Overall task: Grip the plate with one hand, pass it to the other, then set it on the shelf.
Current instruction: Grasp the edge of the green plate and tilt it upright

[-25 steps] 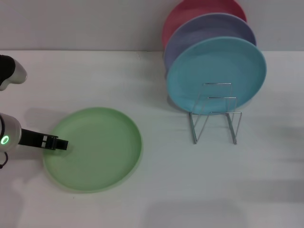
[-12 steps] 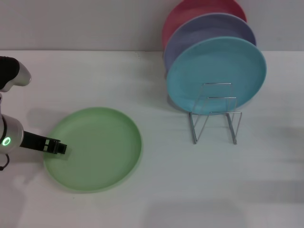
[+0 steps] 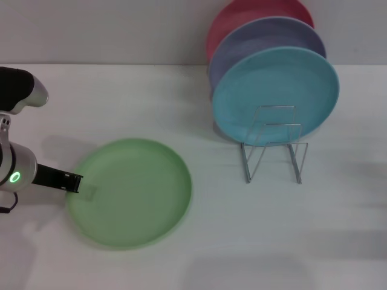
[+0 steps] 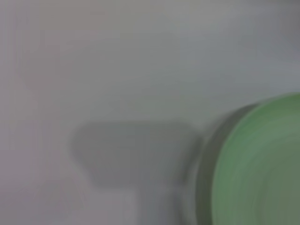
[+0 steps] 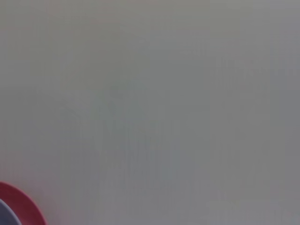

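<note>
The light-green plate (image 3: 133, 193) lies at the table's front left, its outline blurred. It also shows in the left wrist view (image 4: 262, 168). My left gripper (image 3: 76, 182), black on the silver-and-black arm with the green ring, is at the plate's left rim and closing on it. The silver wire shelf (image 3: 273, 148) stands to the right, its front loops bare. My right gripper is out of view in every frame.
A turquoise plate (image 3: 275, 96), a lavender plate (image 3: 266, 36) and a red plate (image 3: 242, 15) stand upright in the back of the rack. The red plate's edge shows in the right wrist view (image 5: 18, 206). The table is white; a grey wall is behind.
The green plate has shifted to the right and is now blurred. My left arm's elbow and wrist have moved right and up a little, the gripper staying at the plate's left rim.
</note>
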`<state>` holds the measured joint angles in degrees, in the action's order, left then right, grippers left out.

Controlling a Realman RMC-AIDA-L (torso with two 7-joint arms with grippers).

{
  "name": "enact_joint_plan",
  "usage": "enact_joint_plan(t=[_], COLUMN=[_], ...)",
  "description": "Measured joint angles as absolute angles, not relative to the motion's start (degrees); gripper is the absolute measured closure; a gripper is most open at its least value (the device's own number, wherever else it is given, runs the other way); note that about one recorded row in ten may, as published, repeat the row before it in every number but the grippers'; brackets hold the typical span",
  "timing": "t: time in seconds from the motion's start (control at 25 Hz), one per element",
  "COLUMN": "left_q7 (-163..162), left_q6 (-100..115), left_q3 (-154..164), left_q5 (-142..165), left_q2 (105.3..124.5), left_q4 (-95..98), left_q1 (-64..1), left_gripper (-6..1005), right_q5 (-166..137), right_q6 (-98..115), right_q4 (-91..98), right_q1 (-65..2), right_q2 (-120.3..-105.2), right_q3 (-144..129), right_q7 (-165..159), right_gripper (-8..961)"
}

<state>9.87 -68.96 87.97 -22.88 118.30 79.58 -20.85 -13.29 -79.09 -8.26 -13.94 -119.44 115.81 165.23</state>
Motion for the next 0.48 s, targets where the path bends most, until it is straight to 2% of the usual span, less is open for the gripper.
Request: enact_joint_plan(t=[0.24, 0.48], left_q7=[10.9, 10.8], left_q6=[-68.2, -67.0], left_q3=[87.6, 87.4], left_q5=[-23.4, -23.6], left_q2=[118.31, 118.43], left_q4=[79.7, 79.8], left_q1=[-20.8, -20.8], left_gripper=[926, 959], right_q5=[-13.3, -13.4], right_q6=[-79.1, -78.9], right_q4=[-8.3, -8.3], right_q1=[-13.9, -13.9], right_q2=[-119.47, -119.53], right_q3=[115.8, 115.8], right_q7=[165.2, 165.2], right_gripper=[128, 128])
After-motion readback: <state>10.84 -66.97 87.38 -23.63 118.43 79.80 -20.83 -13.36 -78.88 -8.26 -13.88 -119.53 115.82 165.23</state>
